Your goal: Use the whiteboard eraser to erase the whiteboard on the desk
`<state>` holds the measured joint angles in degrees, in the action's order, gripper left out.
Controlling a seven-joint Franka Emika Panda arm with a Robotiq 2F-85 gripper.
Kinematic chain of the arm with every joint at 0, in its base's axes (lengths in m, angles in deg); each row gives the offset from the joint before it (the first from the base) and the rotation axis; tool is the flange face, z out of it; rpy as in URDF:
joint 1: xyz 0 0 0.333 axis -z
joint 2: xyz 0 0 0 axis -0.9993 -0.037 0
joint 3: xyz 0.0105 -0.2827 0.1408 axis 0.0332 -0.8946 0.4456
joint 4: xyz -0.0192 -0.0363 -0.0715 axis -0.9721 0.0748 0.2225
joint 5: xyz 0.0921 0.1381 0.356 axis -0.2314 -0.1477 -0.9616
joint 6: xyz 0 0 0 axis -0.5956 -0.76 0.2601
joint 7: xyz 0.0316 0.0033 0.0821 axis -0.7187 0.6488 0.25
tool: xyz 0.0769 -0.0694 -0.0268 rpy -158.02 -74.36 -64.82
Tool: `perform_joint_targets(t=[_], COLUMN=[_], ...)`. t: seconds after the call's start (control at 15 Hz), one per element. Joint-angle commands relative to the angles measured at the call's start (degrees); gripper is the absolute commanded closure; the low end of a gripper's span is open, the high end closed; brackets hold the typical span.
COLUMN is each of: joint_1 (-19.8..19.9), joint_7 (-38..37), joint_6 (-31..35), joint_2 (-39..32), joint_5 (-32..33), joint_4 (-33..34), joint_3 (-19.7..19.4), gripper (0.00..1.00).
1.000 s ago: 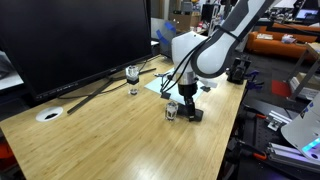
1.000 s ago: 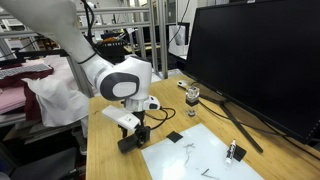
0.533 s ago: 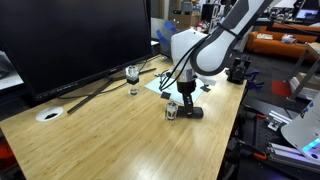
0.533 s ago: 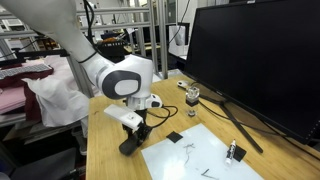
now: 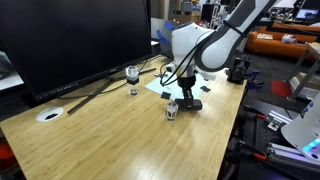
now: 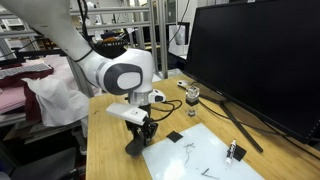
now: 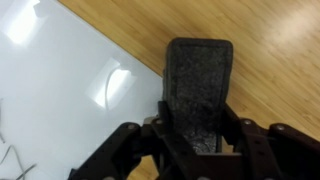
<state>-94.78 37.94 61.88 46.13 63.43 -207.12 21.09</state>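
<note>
On the wooden desk [image 7: 285,40], the gripper [image 7: 200,138] clamps the whiteboard eraser [image 7: 200,80]; it should press flat, then sweep the whiteboard [image 7: 60,95].

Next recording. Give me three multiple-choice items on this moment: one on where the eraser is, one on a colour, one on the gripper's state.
1. Where is the whiteboard eraser relative to the whiteboard?
A. Over its middle
B. Over the desk, just beside its edge
C. Under it

2. What colour is the eraser's face in the wrist view?
A. Dark grey
B. Yellow
C. Red

3. What state is the gripper in?
A. Open, holding nothing
B. Shut on the whiteboard eraser
C. Open, resting on the whiteboard

Answers:
1. B: the wrist view shows wood grain behind the eraser and the white sheet beside it.
2. A: the felt face is dark grey.
3. B: the fingers clamp the eraser's sides.
</note>
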Motion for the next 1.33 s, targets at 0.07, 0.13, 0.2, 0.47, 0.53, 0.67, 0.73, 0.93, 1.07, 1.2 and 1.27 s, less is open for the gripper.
perform_joint_targets(t=[0.07, 0.13, 0.2, 0.47, 0.53, 0.67, 0.73, 0.93, 1.07, 1.2, 1.27], joint_1=[1.36, 1.92, 2.58, 5.8, 6.55, 7.83, 8.28, 8.33, 8.18, 8.07, 8.05], joint_7=[1.77, 2.94, 4.29, 11.45, 13.3, 17.1, 18.92, 23.06, 24.77, 25.51, 25.69], joint_6=[-0.63, -0.76, -1.39, -3.23, -3.67, -4.78, -5.55, -8.14, -9.34, -10.62, -11.28], joint_2=[4.52, 4.8, 4.97, 4.42, 4.1, 3.05, 2.37, -0.6, -3.04, -5.7, -6.84], joint_5=[3.21, 3.18, 3.31, 2.92, 2.76, 2.38, 2.26, 2.37, 2.29, 2.45, 2.6], joint_4=[-1.0, -0.63, 0.04, 3.45, 4.57, 7.43, 8.87, 12.85, 15.1, 17.82, 19.14], joint_3=[-1.08, -1.33, -1.81, -3.44, -3.71, -3.95, -3.89, -3.42, -2.83, -2.51, -2.45], gripper=[0.74, 0.74, 0.74, 0.74, 0.74, 0.74, 0.74, 0.74, 0.74, 0.74, 0.74])
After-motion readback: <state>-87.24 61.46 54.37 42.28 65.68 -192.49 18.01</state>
